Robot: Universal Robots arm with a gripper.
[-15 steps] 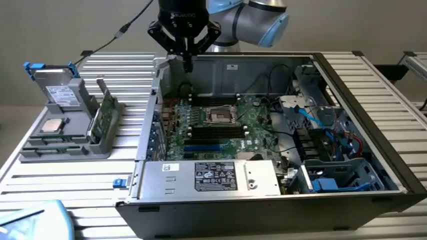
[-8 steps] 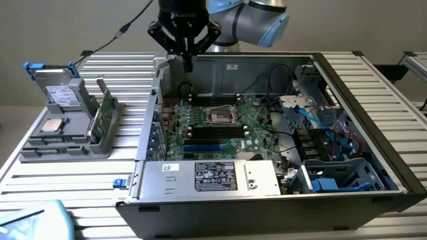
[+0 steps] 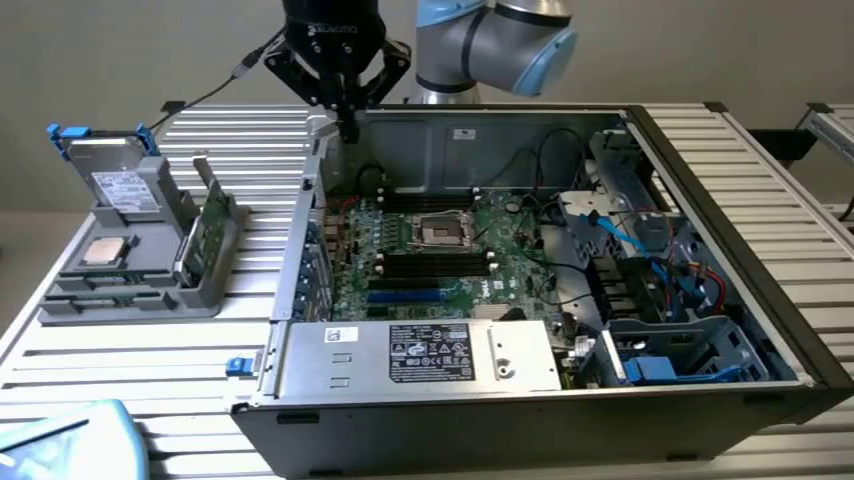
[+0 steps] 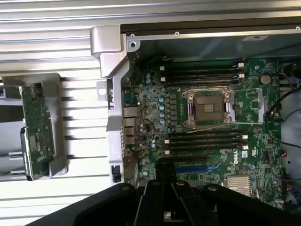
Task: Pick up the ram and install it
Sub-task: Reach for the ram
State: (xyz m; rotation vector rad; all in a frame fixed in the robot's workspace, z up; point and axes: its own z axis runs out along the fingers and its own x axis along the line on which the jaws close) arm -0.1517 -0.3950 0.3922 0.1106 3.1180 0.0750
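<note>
The ram (image 3: 200,235) is a thin green stick standing on edge in a grey holder (image 3: 134,290) at the exterior view's left, outside the computer case. In the wrist view an expansion card lies beside the case wall. My gripper (image 3: 346,122) hangs above the left part of the motherboard, shut, with nothing between its black fingers (image 4: 157,190). It is well apart from the ram. The motherboard (image 3: 501,270) lies in the open case, its black slots (image 4: 204,140) flanking the processor socket (image 4: 208,107).
The holder also carries a grey drive with a white label (image 3: 120,185) and a silver-topped processor chip (image 3: 104,252). A power supply (image 3: 427,355) fills the case's near side. Cables and a drive cage (image 3: 667,340) crowd the exterior view's right.
</note>
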